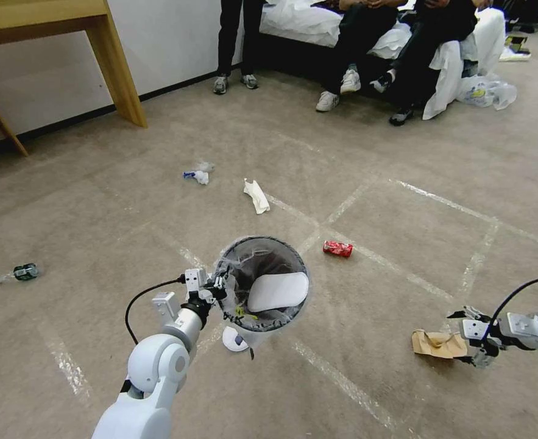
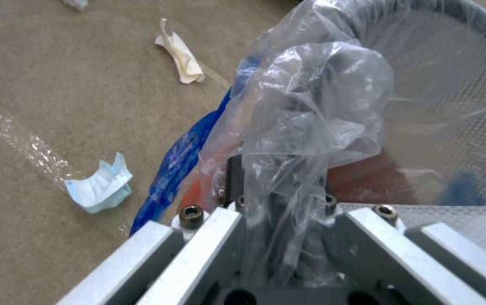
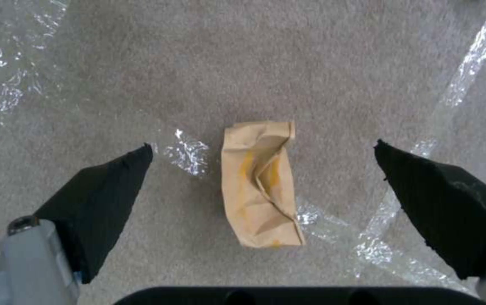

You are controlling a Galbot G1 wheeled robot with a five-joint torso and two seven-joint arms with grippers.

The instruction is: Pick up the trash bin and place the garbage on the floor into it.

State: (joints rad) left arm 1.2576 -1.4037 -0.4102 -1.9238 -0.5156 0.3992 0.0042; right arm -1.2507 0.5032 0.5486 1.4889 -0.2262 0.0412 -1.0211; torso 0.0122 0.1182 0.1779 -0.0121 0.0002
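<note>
Your left hand (image 1: 220, 285) is clamped on the rim of the trash bin (image 1: 261, 286), which hangs above the floor (image 1: 403, 201) at front-left. The grip takes in the loose liner as well as the rim; I judge that the film could slide under load and let the bin tilt or drop.

Your right hand (image 3: 262, 152) hovers spread wide over the brown paper bag (image 3: 262, 184), which sits bulky on the carpet between the black pads (image 3: 104, 190). Its creased, raised sides offer bulk to grip, but the pads may scrape carpet and close on nothing, or only fold the paper.

Materials noted:
- Bin: round, grey mesh wall, crinkly clear liner with blue print; a smooth white slipper (image 1: 278, 291) rests inside.
- Floor: short beige pile crossed by worn glossy tape.
- Unrecovered: crushed red can (image 1: 337, 248), limp white tissue (image 1: 256, 196), small bottle (image 1: 16, 274).
</note>
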